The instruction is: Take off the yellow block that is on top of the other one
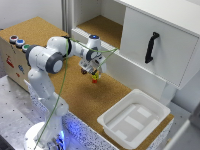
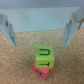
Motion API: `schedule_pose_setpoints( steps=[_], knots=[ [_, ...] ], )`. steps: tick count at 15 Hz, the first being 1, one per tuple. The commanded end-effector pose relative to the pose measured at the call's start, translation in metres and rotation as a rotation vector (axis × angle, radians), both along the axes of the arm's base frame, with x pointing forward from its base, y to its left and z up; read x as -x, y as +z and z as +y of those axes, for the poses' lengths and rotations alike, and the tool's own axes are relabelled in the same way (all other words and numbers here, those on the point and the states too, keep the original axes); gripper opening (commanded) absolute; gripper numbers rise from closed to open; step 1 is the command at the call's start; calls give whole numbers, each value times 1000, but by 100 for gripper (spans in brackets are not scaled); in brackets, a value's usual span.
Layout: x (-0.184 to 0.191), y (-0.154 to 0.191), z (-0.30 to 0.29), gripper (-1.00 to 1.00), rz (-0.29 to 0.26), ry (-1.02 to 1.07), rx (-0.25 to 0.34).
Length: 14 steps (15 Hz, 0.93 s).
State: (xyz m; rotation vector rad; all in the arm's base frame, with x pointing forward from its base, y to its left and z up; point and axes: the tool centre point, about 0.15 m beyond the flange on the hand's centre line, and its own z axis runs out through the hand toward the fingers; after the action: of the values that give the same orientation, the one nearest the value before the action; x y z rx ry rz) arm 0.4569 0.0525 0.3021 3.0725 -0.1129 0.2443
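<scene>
Here, step: we judge the approach to be in hand; the grasp is not yet made.
Claw (image 2: 42, 29): spread wide, holding nothing, fingers (image 2: 73, 27) either side of the stack and above it.
Yellow block (image 2: 44, 56): centred below the claw's gap, resting on the red cube (image 2: 42, 71).
Next move: we judge a straight descent until the pads flank the yellow block alone, then a gentle close, sparing the red cube.
Wrist view: shows us the alignment and open jaws.
Exterior view: shows us the claw (image 1: 94, 73) hovering over the cork board (image 1: 107, 95), near the white tray (image 1: 114, 131); blocks blur there.
</scene>
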Motion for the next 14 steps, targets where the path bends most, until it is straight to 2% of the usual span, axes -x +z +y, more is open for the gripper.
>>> schedule_pose_setpoints(
  steps=[1,5,10,11,14],
  knots=[
    [27,42,57,100,-19,60,35],
    [13,20,98,100,-2,117,30],
    [-3,-9,119,100,8,121,-2],
    [-6,-16,119,-100,10,112,8],
    [-10,-24,116,-100,20,85,6]
  ],
)
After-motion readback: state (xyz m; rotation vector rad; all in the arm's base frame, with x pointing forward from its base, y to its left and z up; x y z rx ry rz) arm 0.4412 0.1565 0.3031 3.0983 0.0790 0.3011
